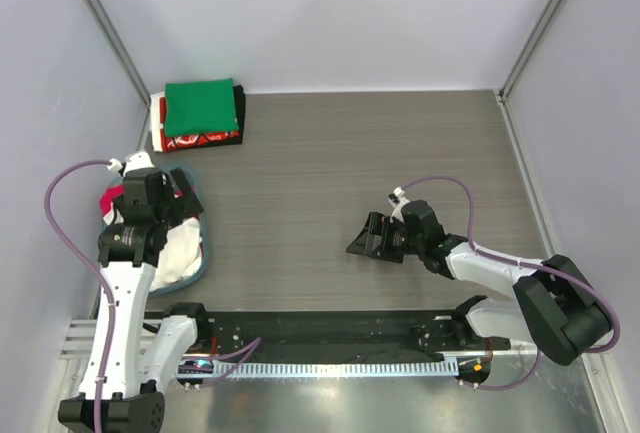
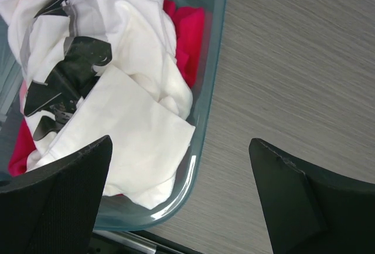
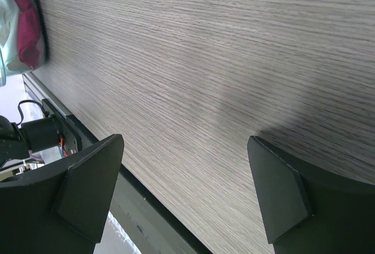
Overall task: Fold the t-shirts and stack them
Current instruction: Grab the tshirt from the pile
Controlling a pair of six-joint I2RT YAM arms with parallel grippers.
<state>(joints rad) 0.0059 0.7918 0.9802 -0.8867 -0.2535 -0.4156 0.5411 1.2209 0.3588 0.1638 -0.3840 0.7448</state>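
Observation:
A crumpled white t-shirt (image 2: 129,119) with black print lies in the grey-blue tub (image 2: 206,119) over a red/pink tee (image 2: 190,37). It also shows in the top view (image 1: 180,248). My left gripper (image 1: 183,198) hangs open and empty over the tub's right rim (image 2: 179,195). A folded stack sits at the back left: a green tee (image 1: 200,106) on top, a black one (image 1: 239,111) and a red-and-white one (image 1: 195,140) under it. My right gripper (image 1: 365,238) is open and empty, low over the bare table middle (image 3: 184,198).
The tub (image 1: 200,253) stands at the table's left edge beside the left wall. A black rail (image 1: 330,328) runs along the near edge, seen also in the right wrist view (image 3: 70,134). Grey walls enclose the table on three sides.

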